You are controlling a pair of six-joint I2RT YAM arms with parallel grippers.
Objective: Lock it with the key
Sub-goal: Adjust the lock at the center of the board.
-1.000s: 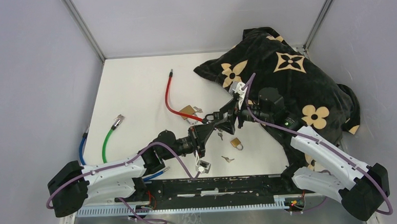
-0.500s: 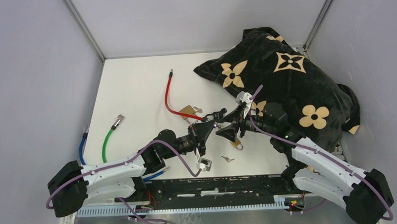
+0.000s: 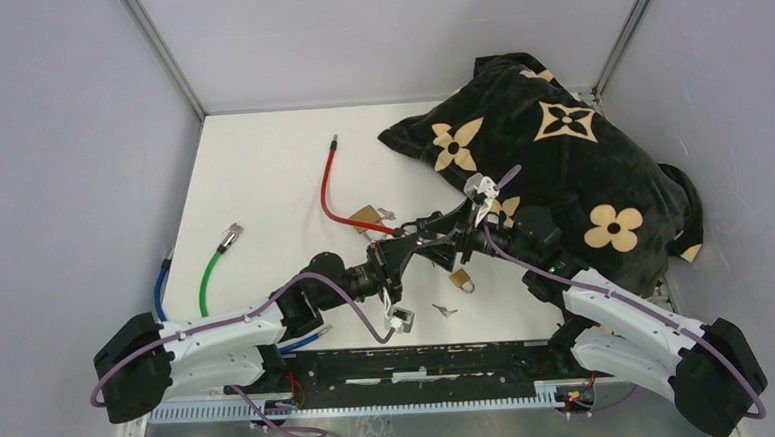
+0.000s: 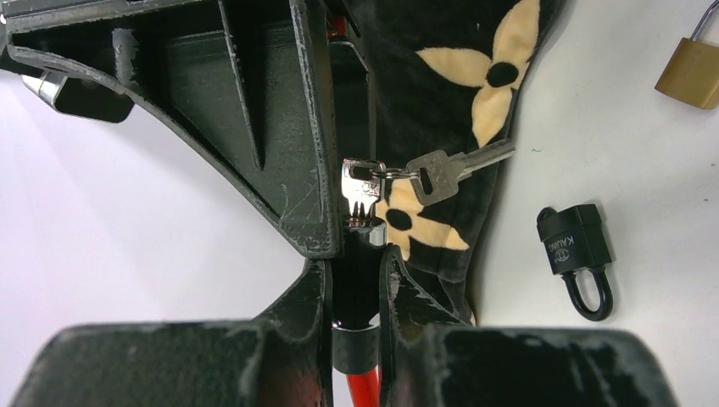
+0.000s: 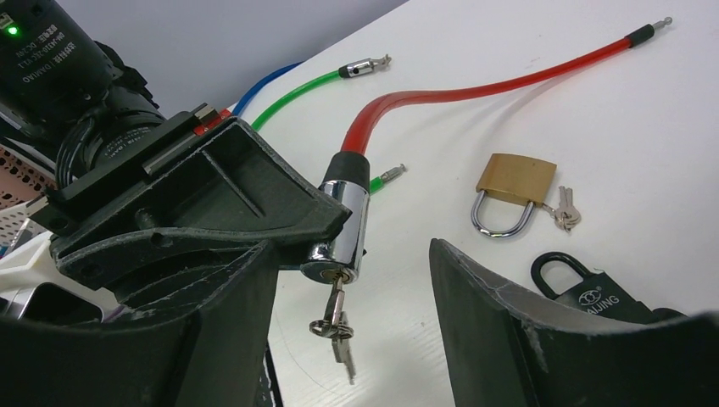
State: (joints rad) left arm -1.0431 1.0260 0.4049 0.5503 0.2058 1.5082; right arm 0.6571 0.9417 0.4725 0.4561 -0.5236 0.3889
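My left gripper (image 3: 402,255) is shut on the chrome barrel (image 5: 343,229) of the red cable lock (image 3: 330,186); in the left wrist view (image 4: 356,263) its fingers clamp the barrel's chrome body. A silver key (image 5: 337,303) sits in the barrel's keyhole, and a second key (image 4: 449,170) hangs from its ring. My right gripper (image 5: 356,331) is open, one finger on each side of the key and not touching it. In the top view the right gripper (image 3: 437,242) meets the left one above the table.
A brass padlock (image 5: 513,182) with small keys and a black padlock (image 4: 576,246) lie on the white table. Another brass padlock (image 3: 460,280) and loose keys (image 3: 444,310) lie nearer. Green (image 3: 211,268) and blue (image 3: 160,290) cables lie left. A black flowered cushion (image 3: 561,159) fills the right.
My right gripper has moved down slightly and turned a little at the lock barrel held by the left gripper, and now straddles the key. The left gripper has barely moved.
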